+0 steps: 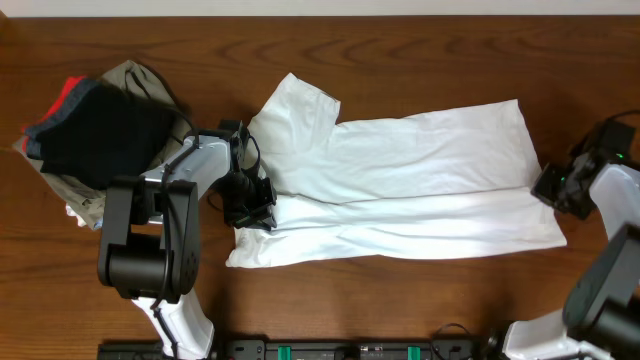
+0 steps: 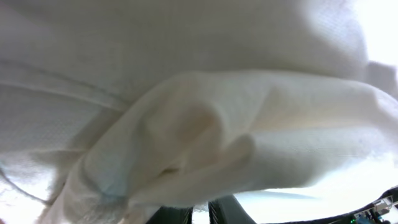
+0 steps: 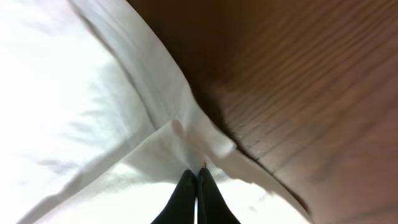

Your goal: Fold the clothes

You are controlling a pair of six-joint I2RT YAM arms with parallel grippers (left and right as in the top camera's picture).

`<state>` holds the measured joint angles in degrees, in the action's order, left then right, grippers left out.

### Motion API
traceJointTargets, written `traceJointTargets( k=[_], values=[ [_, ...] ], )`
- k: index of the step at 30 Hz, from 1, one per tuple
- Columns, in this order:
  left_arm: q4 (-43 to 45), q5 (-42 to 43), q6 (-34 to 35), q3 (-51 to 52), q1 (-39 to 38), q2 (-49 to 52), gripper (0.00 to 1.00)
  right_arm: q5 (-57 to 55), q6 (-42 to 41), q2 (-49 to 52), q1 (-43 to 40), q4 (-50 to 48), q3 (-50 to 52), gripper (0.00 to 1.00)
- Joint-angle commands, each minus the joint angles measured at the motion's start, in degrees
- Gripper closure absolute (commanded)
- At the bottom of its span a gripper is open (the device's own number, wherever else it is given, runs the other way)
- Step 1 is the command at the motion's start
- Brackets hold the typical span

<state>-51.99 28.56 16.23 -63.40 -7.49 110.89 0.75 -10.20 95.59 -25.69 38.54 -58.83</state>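
Overhead, the white shirt (image 1: 400, 190) lies spread between the left gripper (image 1: 250, 205) and the right gripper (image 1: 552, 188). Left wrist: shirt bunches right above the fingers, pinched. Right wrist: pressed-together fingers (image 3: 186, 199) nip a fold at their tips. Best to lift both ends evenly and keep the shirt taut.

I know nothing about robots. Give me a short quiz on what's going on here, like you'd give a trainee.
1. True or false: the white garment lies on the wooden table.
2. The pile of folded clothes sits nearer which: A) left end effector, B) right end effector?
3. Fill in: the right end effector's jaws are ___ on the garment's edge.
Key: 1 true; 2 A; 3 shut.
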Motion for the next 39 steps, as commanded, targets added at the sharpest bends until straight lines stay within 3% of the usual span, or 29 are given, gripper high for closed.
traceJointTargets(
  k=[1,11,22,36,39],
  values=[
    [2.4,-2.6,-1.2,0.5,0.4,1.1,0.87,-0.1,-0.5,-4.4,-0.2,-0.2,-0.8,0.99],
    [2.7,-2.6,-1.2,0.5,0.4,1.1,0.87,-0.3,-0.5,-4.9,-0.2,-0.5,-0.7,0.99],
    [2.9,-2.6,-0.9,0.5,0.4,1.1,0.88,3.1,-1.2,-4.3,-0.1,-9.9,-0.7,0.99],
    [3.3,-2.6,-0.9,0.5,0.4,1.1,0.88,3.1,-1.1,5.1,1.7,-9.7,-0.7,0.99],
    [3.3,-2.6,-1.0,0.5,0.4,1.1,0.87,3.1,-1.1,6.0,1.7,-9.6,-0.7,0.90]
  ],
)
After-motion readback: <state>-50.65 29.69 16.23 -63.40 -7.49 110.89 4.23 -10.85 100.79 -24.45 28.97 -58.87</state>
